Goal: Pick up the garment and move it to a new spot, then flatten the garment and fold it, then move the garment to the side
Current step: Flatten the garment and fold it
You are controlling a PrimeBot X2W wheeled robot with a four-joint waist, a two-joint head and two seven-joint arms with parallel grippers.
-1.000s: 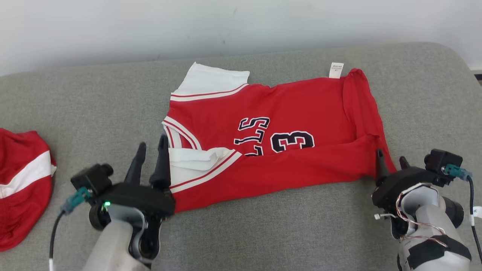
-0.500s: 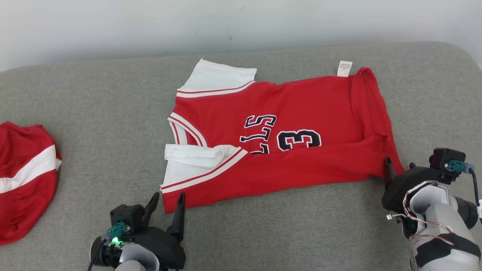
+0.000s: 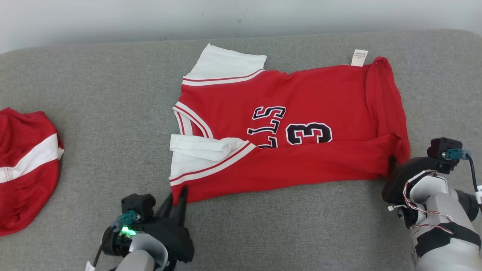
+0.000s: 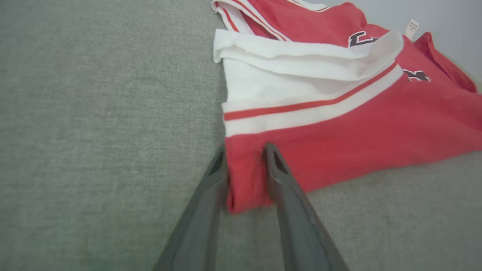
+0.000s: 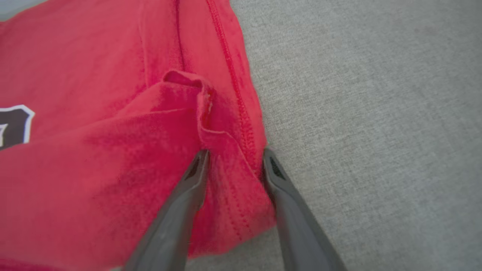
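The red jersey [image 3: 301, 94] lay spread on the grey cushion [image 3: 94, 94], its long axis running side to side across the robot's front: collar and white sleeves toward the robot's left, hem and care label [image 3: 359, 57] toward its right. Its near long side was already turned up over the lower part of the number, leaving a folded edge facing the robot.

That edge was what the coming move hung on. The left tool [image 3: 179, 194] sat at its sleeve-end corner and the right tool [image 5: 236, 154] at its hem-end corner, each arm nearest its own end, with the jersey lying ahead of both, away from the robot. A lift and carry away from the robot would likely fold it again.

The head view gave the layout, with both tools at opposite ends of one edge, but its angle hid the tips. In the left wrist view, that tool's two fingers stood part-way open astride the red corner just below the white-and-red sleeve band, with cloth between them and not visibly pinched. In the right wrist view, the fingers stood rather wider, either side of the bunched, stitched hem corner, touching it but apparently not yet clamped.

Another red and white garment [image 3: 26, 169] lay well apart at the robot's far left.
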